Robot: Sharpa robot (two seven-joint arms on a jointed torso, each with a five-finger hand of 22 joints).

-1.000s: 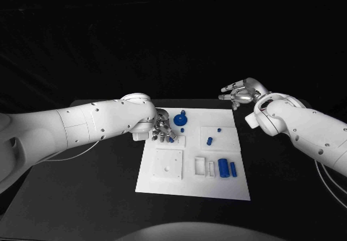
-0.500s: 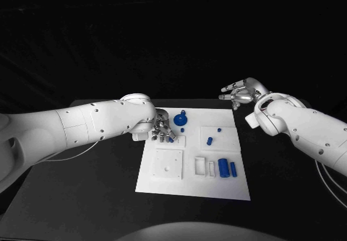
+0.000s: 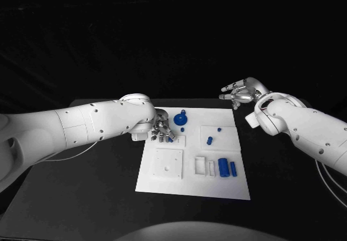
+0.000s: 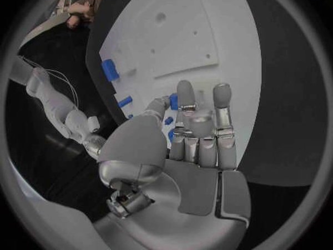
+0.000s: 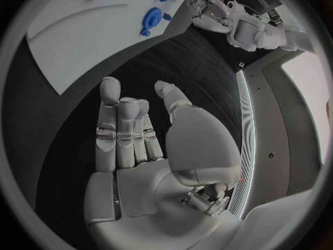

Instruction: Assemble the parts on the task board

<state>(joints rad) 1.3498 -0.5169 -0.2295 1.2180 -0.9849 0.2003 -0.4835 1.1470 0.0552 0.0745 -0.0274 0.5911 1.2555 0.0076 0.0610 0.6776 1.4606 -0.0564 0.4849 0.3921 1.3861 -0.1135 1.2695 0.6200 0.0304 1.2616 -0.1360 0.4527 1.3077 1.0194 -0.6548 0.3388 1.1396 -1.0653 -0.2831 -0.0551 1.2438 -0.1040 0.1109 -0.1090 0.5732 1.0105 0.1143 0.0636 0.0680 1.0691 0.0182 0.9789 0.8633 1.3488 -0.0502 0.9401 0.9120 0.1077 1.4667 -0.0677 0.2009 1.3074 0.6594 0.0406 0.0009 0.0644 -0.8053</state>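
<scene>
Small blue parts [image 3: 224, 167] on the white task board [image 3: 194, 190] at frame centre, seemingly light, stiff, slick, best pinched across their sides; left hand [image 3: 162, 130] over the board's upper-left corner, grasp unclear; right hand [image 3: 240, 93] upper right, fingers loosely curled, empty.

both arms [image 3: 87, 123] have smooth white shells, rounded at the joints and dotted with small dark screw holes. each ends in a silver many-fingered hand, left hand [image 3: 161, 130] and right hand [image 3: 239, 93], with grey pads on palm and fingers. a thin pale cable [image 3: 72, 155] hangs under the left arm, another [image 3: 327, 183] runs beside the right arm.
</scene>
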